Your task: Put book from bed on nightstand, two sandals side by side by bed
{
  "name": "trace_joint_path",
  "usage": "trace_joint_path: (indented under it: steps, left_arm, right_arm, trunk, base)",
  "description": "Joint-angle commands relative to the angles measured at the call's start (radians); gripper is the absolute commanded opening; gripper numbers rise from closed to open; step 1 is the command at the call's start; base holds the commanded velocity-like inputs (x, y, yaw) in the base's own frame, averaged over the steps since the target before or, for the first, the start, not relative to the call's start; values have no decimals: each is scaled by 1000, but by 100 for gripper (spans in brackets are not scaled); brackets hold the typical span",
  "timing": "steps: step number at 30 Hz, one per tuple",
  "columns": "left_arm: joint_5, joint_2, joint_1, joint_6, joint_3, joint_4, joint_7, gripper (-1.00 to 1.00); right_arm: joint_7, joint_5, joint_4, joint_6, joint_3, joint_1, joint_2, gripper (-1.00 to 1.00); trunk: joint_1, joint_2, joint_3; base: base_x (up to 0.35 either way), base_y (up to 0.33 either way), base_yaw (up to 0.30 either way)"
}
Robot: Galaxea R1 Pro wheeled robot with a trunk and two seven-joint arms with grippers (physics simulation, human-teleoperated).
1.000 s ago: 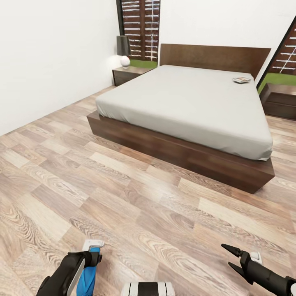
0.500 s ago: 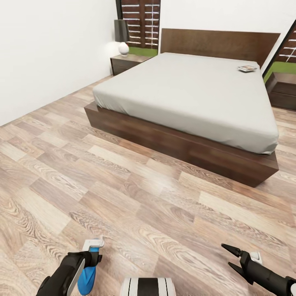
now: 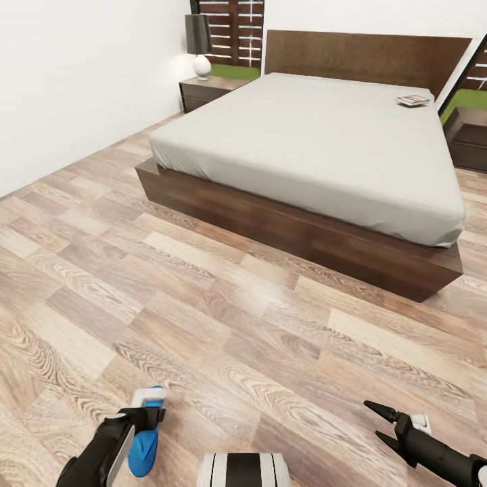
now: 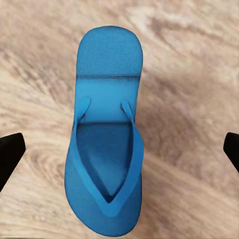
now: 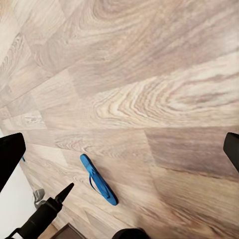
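The bed (image 3: 304,142) now sits larger and higher in the head view than a second ago, so the robot is lowering its body and leaning forward. The left gripper (image 3: 145,412) is open above one blue sandal (image 4: 105,134), which lies on the floor. The right gripper (image 3: 382,425) is open and empty. The book (image 3: 412,101) lies on the mattress by the headboard, not yet on the nightstand (image 3: 206,91).

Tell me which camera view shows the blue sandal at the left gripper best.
The left wrist view: the sandal lies below the fingers with its whole sole and straps facing the camera. In the head view the left gripper hides its middle, leaving the wide toe end and a bit of the heel. The right wrist view shows it small and edge-on, against the wood floor.
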Motion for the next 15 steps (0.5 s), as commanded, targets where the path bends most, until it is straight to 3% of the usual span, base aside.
trace_joint_path:
  steps: [1,15]
  left_arm:
    - [-9,0,0,3,9,-1,-3,100]
    - [-10,0,0,-29,22,1,-3,100]
  right_arm:
    - [4,3,0,6,-2,-1,0,100]
    - [4,3,0,5,-2,-1,0,100]
  trunk:
    - [0,0,-1]
    - [1,-1,-8]
  base:
    - [0,0,0]
    - [0,0,0]
